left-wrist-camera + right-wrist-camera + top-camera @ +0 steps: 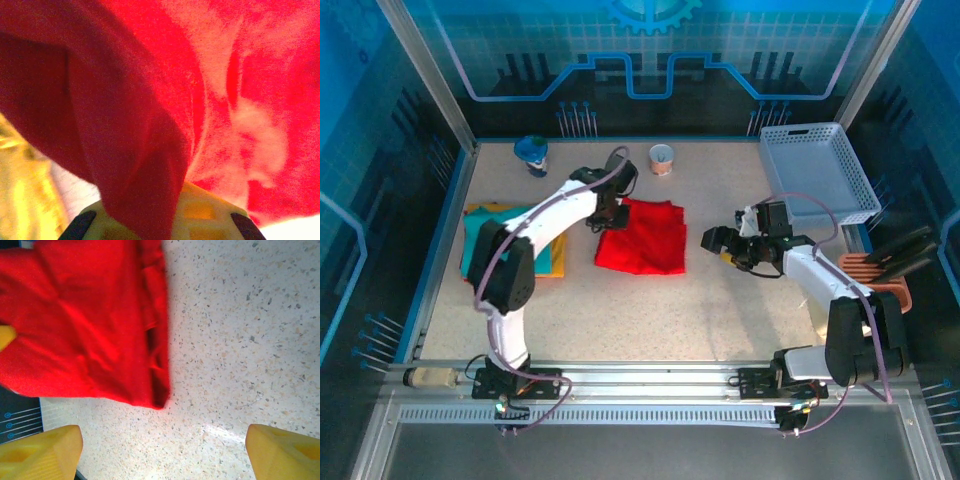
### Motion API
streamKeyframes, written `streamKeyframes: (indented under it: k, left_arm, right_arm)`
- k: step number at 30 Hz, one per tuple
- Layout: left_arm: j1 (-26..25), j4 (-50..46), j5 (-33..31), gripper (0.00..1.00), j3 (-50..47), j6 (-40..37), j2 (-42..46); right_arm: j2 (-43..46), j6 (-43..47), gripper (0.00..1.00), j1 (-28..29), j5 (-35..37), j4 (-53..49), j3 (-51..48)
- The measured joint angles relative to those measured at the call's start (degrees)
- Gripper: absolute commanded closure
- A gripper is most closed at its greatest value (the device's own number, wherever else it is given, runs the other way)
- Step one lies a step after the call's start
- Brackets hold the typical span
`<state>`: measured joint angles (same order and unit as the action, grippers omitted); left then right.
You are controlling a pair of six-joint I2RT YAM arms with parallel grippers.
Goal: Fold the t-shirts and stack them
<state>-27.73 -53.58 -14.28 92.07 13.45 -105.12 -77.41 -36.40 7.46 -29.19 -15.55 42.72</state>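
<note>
While the left tool is clamping shut on the red t-shirt, that shirt is being lifted off the middle of the counter, roughly folded into a rectangle with a few creases showing. The left tool is holding the shirt's far left corner. In the left wrist view a fold of red cloth is running down between its yellow fingers, pinched tight there and hiding most of them.

The right tool is hovering just to the right of the red shirt, apart from it, with its jaws standing wide and holding nothing. In the right wrist view its two yellow fingertips are showing at the bottom corners, with bare speckled counter lying between them. The shirt's edge is reaching into the upper left of that view, its hem rumpled and casting a small shadow.

Over on the left side of the counter the teal t-shirt and the yellow-orange t-shirt are lying together in a flat pile. The teal one appears to be resting on top, and the left arm is crossing over part of both. This pile is lying near the red shirt but not touching it.

A white lattice basket is sitting at the far right corner, and a small cup and a blue container are standing near the far edge.
</note>
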Motion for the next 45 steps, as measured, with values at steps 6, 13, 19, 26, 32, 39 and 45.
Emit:
streamKeyframes:
  k: [6,13,19,26,32,39,45]
  left_arm:
    - [1.51,-8.81,-4.04,1.0,0.0,-3.98,9.25]
    - [6.27,-17.09,-5.33,1.0,-0.04,-6.1,15.82]
    - [8.0,-22.51,-6.08,1.0,0.9,-7.91,20.81]
    - [10.25,-25.66,-6.05,1.0,4.59,-9.44,21.79]
    - [12.5,-26.75,-6.16,1.0,8.76,-10.67,22.12]
    - [15.15,-27.28,-7.1,1.0,11.34,-12.15,22.03]
    - [16.92,-27.32,-8.04,1.0,12.79,-13.44,21.31]
  right_arm:
    - [-0.02,-0.66,0.15,-0.02,-0.9,0.17,0.0]
    - [-0.22,-1.6,0.15,-0.02,-2.21,0.26,0.0]
    - [-0.22,-2.16,0.15,-0.02,-2.8,0.37,0.0]
    - [-0.22,-2.6,0.16,-0.02,-2.8,0.09,0.02]
    - [-0.04,-2.58,0.15,0.02,-2.78,-1.4,0.42]
    - [0.07,-2.58,0.16,0.09,-2.78,-1.66,0.92]
    - [0.04,-2.58,0.16,0.42,-2.78,-2.03,0.94]
